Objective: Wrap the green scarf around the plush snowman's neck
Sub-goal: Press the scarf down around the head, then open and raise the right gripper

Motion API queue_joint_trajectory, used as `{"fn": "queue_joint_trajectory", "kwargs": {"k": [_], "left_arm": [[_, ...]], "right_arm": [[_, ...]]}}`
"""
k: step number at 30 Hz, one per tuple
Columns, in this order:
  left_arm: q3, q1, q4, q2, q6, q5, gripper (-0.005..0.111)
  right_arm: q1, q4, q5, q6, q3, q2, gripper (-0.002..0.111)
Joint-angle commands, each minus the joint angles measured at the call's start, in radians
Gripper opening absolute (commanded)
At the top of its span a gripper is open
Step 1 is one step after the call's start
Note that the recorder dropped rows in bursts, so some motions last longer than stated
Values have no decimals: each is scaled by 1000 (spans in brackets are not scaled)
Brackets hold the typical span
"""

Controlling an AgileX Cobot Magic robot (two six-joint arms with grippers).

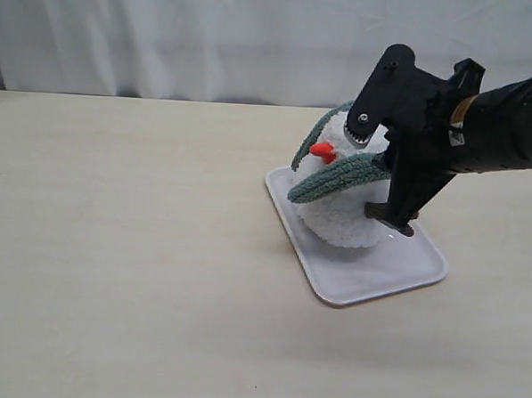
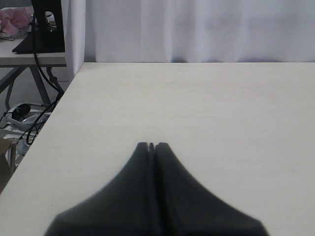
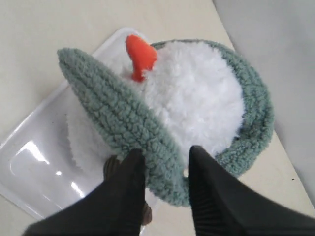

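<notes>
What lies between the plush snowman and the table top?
A flat white tray: the plush snowman sits on it, and it rests on the table. The exterior view shows this most clearly.

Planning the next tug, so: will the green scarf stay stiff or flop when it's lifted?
Probably floppy: the green scarf curves loosely round the plush snowman and is pinched in the right gripper. Its free end juts out unsupported, so short lengths may hold shape. Fuzzy nap suggests light and grippy.

Pale wood tabletop (image 1: 110,289), white curtain (image 1: 168,33) behind (creased).
</notes>
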Motion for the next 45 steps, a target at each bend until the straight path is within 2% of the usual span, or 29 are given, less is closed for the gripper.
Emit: {"fn": "queue_joint_trajectory", "kwargs": {"k": [1,8,12,20,30,35,40,45], "left_arm": [[3,5,1,-2,-3,-15,0],[3,5,1,-2,-3,-15,0],[3,5,1,-2,-3,-15,0],[3,5,1,-2,-3,-15,0],[3,5,1,-2,-3,-15,0],[3,5,1,-2,-3,-15,0],[3,5,1,-2,-3,-15,0],[3,5,1,-2,-3,-15,0]], "right_arm": [[-3,48,-19,44,1,-19,4],[-4,30,-25,163,1,47,4],[-4,30,-20,163,1,83,4],[-3,30,124,21,1,89,4],[-3,73,56,24,0,-11,4],[-8,36,9,111,0,-31,4],[-81,-52,-14,526,-35,-1,4],[-172,140,188,492,-213,85,4]]}}
